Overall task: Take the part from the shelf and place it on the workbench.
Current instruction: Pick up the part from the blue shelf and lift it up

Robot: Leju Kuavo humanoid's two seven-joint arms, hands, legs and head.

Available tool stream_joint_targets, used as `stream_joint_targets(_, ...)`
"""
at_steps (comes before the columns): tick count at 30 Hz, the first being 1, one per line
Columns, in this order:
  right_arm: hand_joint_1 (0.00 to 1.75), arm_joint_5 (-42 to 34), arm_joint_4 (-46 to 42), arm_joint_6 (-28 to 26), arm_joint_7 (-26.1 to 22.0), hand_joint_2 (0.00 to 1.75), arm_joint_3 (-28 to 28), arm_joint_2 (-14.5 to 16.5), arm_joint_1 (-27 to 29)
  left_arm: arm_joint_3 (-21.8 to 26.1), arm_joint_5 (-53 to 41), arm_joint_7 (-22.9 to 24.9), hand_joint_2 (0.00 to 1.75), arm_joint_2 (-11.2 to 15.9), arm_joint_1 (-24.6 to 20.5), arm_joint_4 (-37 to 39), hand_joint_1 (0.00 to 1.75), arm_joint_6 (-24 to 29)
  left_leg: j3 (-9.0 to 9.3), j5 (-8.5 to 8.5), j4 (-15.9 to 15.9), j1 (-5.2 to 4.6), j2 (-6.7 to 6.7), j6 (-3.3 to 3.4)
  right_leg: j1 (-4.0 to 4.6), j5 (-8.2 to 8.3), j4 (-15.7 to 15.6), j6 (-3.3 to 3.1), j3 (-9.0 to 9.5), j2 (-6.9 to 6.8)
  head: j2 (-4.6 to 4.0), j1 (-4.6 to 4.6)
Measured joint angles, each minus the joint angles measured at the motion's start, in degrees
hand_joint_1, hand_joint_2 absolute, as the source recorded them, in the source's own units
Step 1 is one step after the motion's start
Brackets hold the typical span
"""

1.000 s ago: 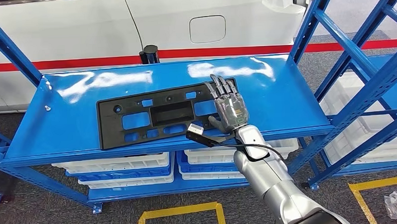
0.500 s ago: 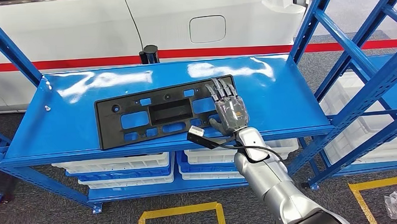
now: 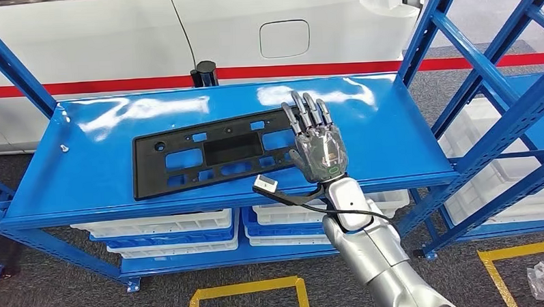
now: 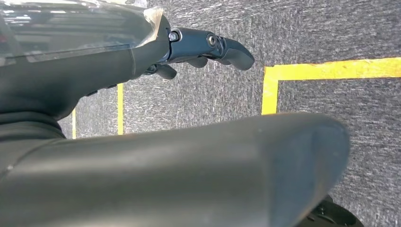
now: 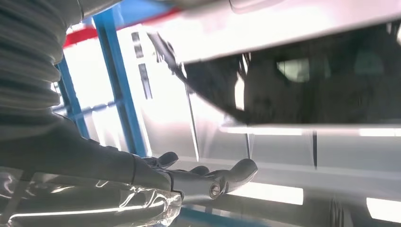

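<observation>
The part is a long black plastic panel with several cut-outs, lying across the blue shelf. My right hand is open at its right end, with straight fingers laid over the top and the thumb at the near edge. That end looks raised off the shelf, while the left end rests on it. In the right wrist view the right hand reaches out with its fingers extended. My left hand hangs over the grey floor, fingers loosely bent, holding nothing.
White bins fill the lower shelves. A white vehicle stands just behind the rack, and a black post stands at the shelf's far edge. Blue uprights and a second rack stand to the right. Yellow floor lines lie below.
My right hand has risen and moved a little away from me, and the part's right end has come up with it. The part now looks tilted and narrower.
</observation>
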Motion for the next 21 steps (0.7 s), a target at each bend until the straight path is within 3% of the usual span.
stream_joint_targets(8, 0.00, 0.17, -12.58, -0.04, 8.12, 1.75, 8.64, -5.21, 0.29, 0.04, 0.65, 0.09, 0.00, -0.19, 0.00, 0.00, 0.00, 1.13, 0.04, -0.01, -0.01, 0.01, -0.01, -0.01, 0.00, -0.02, -0.01, -0.01, -0.36, 0.00, 0.00, 0.01)
stream_joint_targets(17, 0.00, 0.15, -18.06, 0.64, 12.96, 1.75, 15.06, -9.16, -0.50, 0.08, 0.97, 0.49, 0.00, -0.38, 0.01, 0.00, 0.00, 2.09, 0.03, -0.01, 0.00, 0.00, 0.00, 0.00, 0.00, -0.01, 0.00, 0.01, 0.00, 0.00, 0.00, 0.00)
stream_joint_targets(21, 0.00, 0.16, -18.62, 2.31, 11.64, 1.75, 17.22, -9.26, 0.35, 0.07, 1.26, 0.62, 0.00, -0.56, 0.00, 0.00, 0.00, 2.55, 0.03, -0.01, 0.00, 0.01, -0.02, 0.00, 0.00, -0.01, -0.01, 0.01, 0.02, -0.01, 0.00, 0.00)
